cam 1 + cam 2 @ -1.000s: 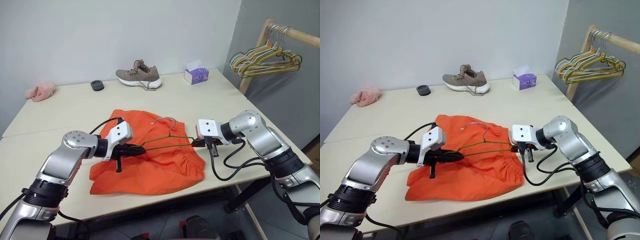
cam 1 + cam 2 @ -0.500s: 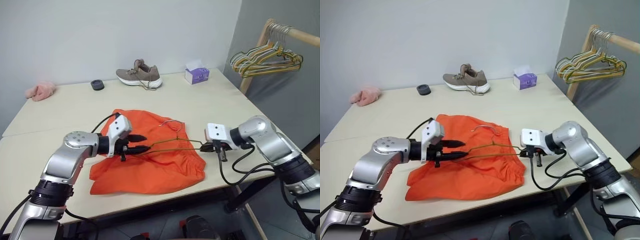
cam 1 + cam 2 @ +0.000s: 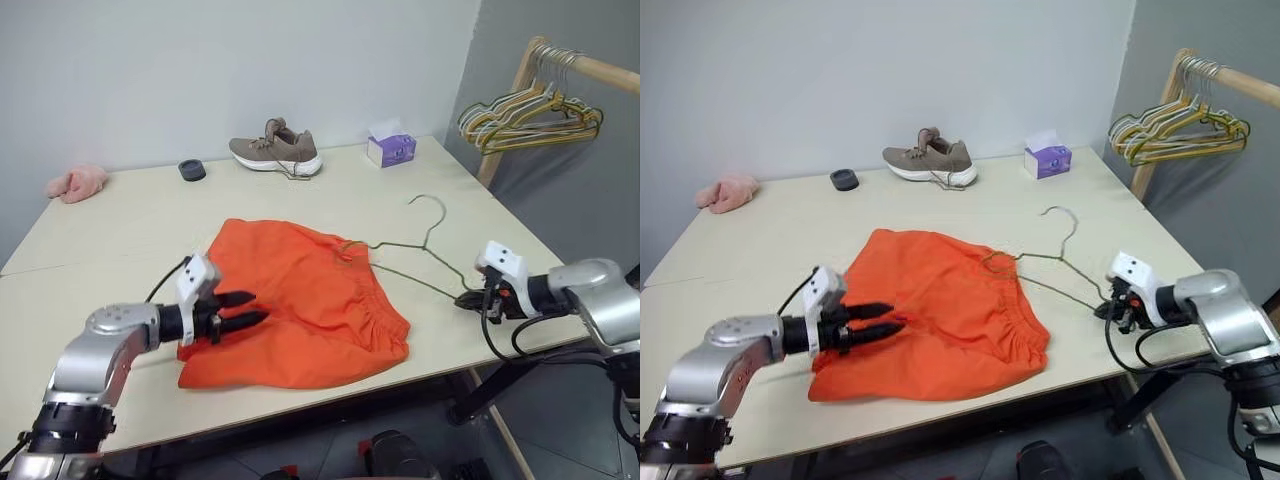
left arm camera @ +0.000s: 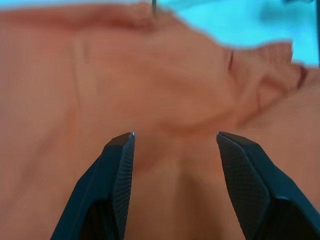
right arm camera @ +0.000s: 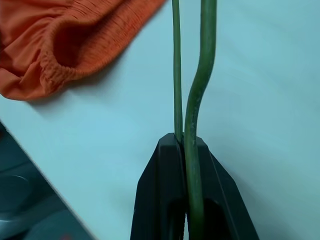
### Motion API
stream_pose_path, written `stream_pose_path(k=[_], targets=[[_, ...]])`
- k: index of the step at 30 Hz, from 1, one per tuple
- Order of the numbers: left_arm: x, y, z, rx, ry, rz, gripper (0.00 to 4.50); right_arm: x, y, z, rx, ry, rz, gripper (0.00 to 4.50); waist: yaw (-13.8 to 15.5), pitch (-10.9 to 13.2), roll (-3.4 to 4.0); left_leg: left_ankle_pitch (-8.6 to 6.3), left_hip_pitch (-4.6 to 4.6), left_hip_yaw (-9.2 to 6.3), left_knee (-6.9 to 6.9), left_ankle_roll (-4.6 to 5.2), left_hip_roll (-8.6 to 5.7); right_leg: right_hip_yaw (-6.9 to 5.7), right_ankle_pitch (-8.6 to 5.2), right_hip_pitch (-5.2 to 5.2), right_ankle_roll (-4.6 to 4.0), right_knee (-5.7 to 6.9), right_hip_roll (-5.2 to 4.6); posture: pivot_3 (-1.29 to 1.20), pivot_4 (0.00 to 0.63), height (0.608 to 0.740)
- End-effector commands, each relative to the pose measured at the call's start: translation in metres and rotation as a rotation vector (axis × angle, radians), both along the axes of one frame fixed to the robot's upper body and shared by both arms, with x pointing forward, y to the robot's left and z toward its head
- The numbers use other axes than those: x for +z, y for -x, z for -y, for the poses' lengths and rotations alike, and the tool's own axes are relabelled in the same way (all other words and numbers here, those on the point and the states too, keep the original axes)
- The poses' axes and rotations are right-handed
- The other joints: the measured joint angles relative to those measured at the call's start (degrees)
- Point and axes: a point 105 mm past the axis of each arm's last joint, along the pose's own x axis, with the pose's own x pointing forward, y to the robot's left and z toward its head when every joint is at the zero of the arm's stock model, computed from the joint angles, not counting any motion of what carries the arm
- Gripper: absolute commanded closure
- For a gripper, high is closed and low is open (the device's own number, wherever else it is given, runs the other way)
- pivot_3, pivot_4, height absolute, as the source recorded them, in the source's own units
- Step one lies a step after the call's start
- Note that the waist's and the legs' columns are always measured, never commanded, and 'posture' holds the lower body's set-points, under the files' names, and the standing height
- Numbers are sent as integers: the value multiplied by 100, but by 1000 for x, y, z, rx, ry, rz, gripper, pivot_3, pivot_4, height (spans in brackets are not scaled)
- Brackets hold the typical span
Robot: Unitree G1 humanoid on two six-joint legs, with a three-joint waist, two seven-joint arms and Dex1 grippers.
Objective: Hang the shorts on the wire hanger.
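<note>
The left claw (image 3: 248, 308) is seen near the front edge of the tabletop (image 3: 120, 225), over the left part of the shorts (image 3: 300, 300), with its fingers (image 4: 119, 170) spread apart and nothing between them. A second ago this claw was closed on the left end of the wire hanger (image 3: 400, 255); that end has since been released and the claw has drawn back toward the left front corner. The right claw (image 3: 468, 298) is clamped shut on the right end of the wire hanger at the right edge of the tabletop, and it has carried the hanger to the right, so that the wire now lies mostly on bare surface beside the shorts, with its curled hook raised toward the far right corner. Only the hanger's left tip is at the gathered waistband; whether it sits inside the opening or merely rests on the cloth cannot be told. The shorts are spread flat in the middle of the tabletop, toward the front edge, and are not yet hung. It is judged that the hanger has been repositioned so that one end can be threaded into the waistband, with the freed left claw available to lift or open the cloth. Along the far edge are a pink cloth (image 3: 75, 183), a dark round object (image 3: 192, 170), a shoe (image 3: 276, 155) and a tissue box (image 3: 391, 150).
</note>
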Motion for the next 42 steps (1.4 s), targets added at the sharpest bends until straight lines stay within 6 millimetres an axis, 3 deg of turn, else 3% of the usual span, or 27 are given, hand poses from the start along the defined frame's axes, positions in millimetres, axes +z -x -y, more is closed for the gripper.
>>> stream_pose_path(k=[1, 6, 13, 17, 25, 29, 42], targets=[[10, 1, 6, -41, -4, 67, 1753, 6, 4, 0, -63, -40, -22, 4500, 4, 0, 0, 0, -1, -1, 1, 0, 0, -2, 0, 0, 0, 0, 0, -336, 0, 740], [13, 6, 14, -86, -28, 136, 1753, -7, 2, -2, -179, -80, -81, 4500, -8, -1, 2, 0, 0, 2, 2, 0, 0, 0, 2, -1, -1, 2, 0, -323, 0, 740], [11, 11, 17, -83, -55, 161, 1753, 6, 3, 5, -287, -187, -97, 4500, 33, -1, 10, 0, -21, 2, 2, 0, -1, -4, 1, -15, -3, 0, 0, -308, 0, 740], [14, 8, 23, -73, -61, 214, 1753, 3, 8, 11, -340, -194, -120, 4500, 54, -1, 11, 0, -22, 5, 3, 1, -2, -8, 1, -15, -3, 0, 0, -311, 0, 740], [23, -5, 30, -49, -73, 298, 1753, -14, 28, -8, -265, -174, -219, 4500, 93, -3, 15, 0, -22, 12, 4, 1, -1, -6, 1, -15, -2, 1, 3, -310, 0, 740], [27, -8, 30, -47, -82, 322, 1753, -5, 28, -20, -210, -197, -204, 4500, 94, -3, 15, 0, -22, 9, 4, 1, -1, -8, 1, -14, -2, 1, 4, -306, 1, 740], [27, -17, 22, 5, -126, 379, 1753, 8, 23, -19, -140, -147, -139, 4500, 188, -3, 15, 0, -25, 9, 4, 1, -1, -9, 1, -16, -2, -1, 4, -290, 0, 740]])
